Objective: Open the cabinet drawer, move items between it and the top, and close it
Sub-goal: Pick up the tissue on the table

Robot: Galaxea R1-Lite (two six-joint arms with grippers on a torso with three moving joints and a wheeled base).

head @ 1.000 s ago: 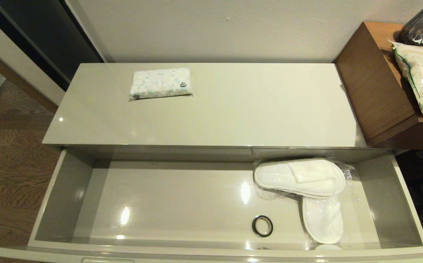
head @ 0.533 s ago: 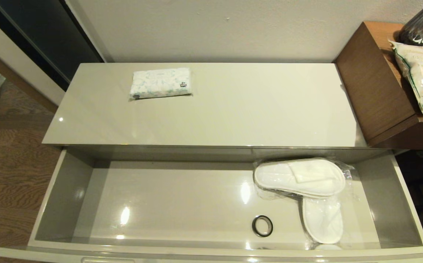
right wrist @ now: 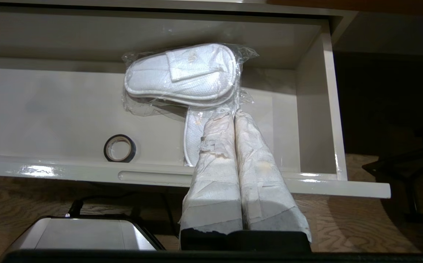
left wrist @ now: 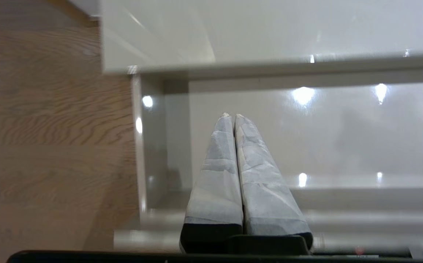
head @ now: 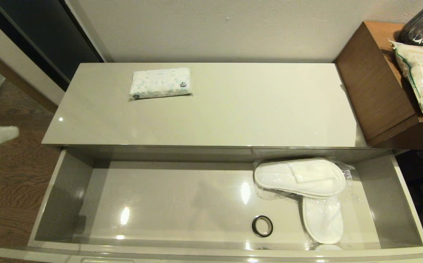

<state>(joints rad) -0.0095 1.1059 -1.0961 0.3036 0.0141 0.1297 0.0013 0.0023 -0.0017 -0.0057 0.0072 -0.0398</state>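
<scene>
Tissue pack point(head: 160, 83) on top point(head: 233, 113), left gripper point(head: 3, 134) nearly shut

white slippers point(head: 301, 178), black tape roll point(head: 262, 226), cream-beige drawer point(head: 61, 190)

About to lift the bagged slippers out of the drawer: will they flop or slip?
The slippers look thin and soft, so probably light and floppy. Their clear wrap is wrinkled and glossy, so likely slippery. Two bags overlap; lifting one may drag the other.
</scene>
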